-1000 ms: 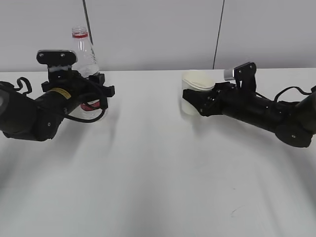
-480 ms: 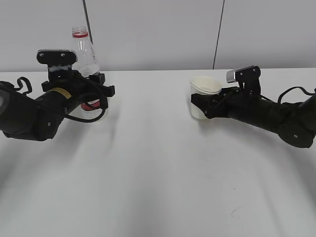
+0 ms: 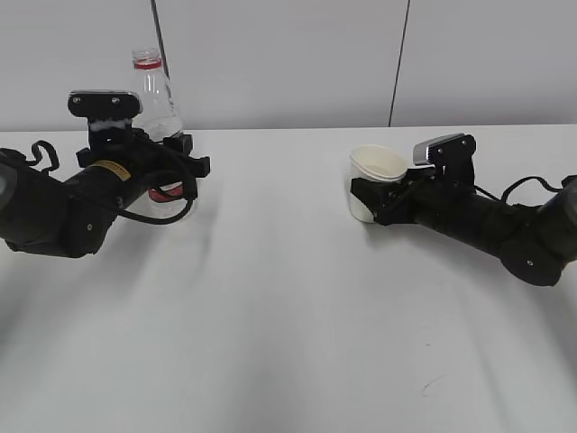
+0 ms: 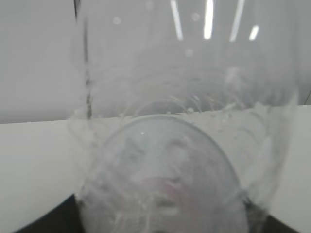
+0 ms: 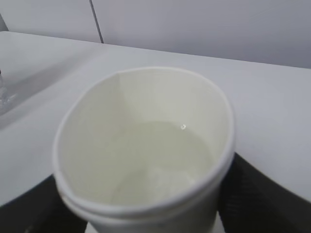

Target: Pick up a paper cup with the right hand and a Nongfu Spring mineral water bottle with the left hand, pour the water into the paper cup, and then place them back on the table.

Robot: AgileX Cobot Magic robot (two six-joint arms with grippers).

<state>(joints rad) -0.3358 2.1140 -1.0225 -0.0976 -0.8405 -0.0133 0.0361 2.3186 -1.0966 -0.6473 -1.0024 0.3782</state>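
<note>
The clear Nongfu Spring bottle point(image 3: 155, 97) with a red neck ring stands upright at the back left of the white table point(image 3: 288, 316). My left gripper point(image 3: 176, 173) is shut around its lower body by the red label. In the left wrist view the bottle point(image 4: 184, 121) fills the frame between my left gripper's jaws point(image 4: 160, 221). My right gripper point(image 3: 368, 194) is shut on the cream paper cup point(image 3: 379, 171), slightly tilted, with its base at or just above the table. The right wrist view shows the cup point(image 5: 146, 145) holding clear water point(image 5: 165, 155), with my right gripper point(image 5: 146, 216) round it.
A grey wall with two dark vertical seams point(image 3: 397, 63) runs along the table's far edge. A small dark scuff mark point(image 3: 431, 386) lies on the table at the front right. Both arms lie low over the tabletop.
My right gripper has carried the paper cup a little to the right and lower, toward the table. The left arm and the bottle have not moved.
</note>
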